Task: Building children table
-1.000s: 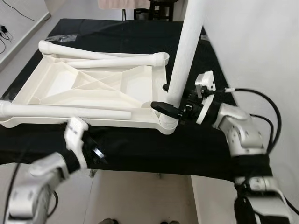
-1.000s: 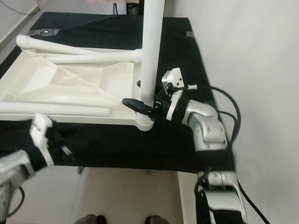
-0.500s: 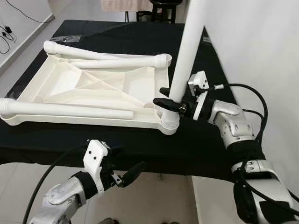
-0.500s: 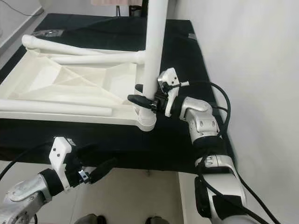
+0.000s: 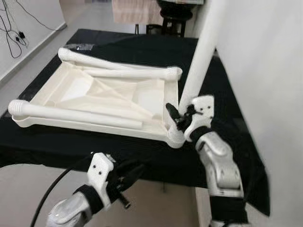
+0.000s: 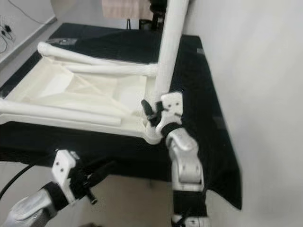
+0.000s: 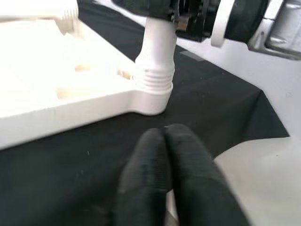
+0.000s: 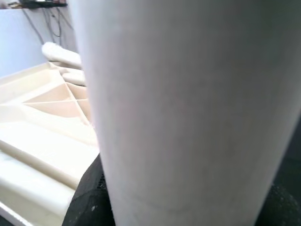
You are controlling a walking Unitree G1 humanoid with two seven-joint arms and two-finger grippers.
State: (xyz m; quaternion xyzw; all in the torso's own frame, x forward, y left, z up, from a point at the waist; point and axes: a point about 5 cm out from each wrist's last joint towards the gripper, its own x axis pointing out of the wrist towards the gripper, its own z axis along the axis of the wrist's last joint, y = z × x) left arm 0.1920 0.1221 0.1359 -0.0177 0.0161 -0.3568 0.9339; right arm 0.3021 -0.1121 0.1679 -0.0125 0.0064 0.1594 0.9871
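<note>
Tabletop [image 5: 94,94], white and upside down, lies on the black-draped counter [image 5: 227,142] with its ribbed underside up and three loose legs resting across it. The fourth leg [image 5: 201,61] stands near upright in the corner socket [image 5: 174,135] closest to the robot's right, its long axis rising steeply and leaning a little away from the tabletop. The right tool [image 5: 182,116] clasps this leg just above the socket, fingers closed around the tube. The left tool [image 7: 162,183], fingers pressed together and holding nothing, hovers above counter height near the front edge, pointed toward that same socket. The right arm is clearly the nearer one, so seating the leg likely depends on turning or pressing along that upright axis.
</note>
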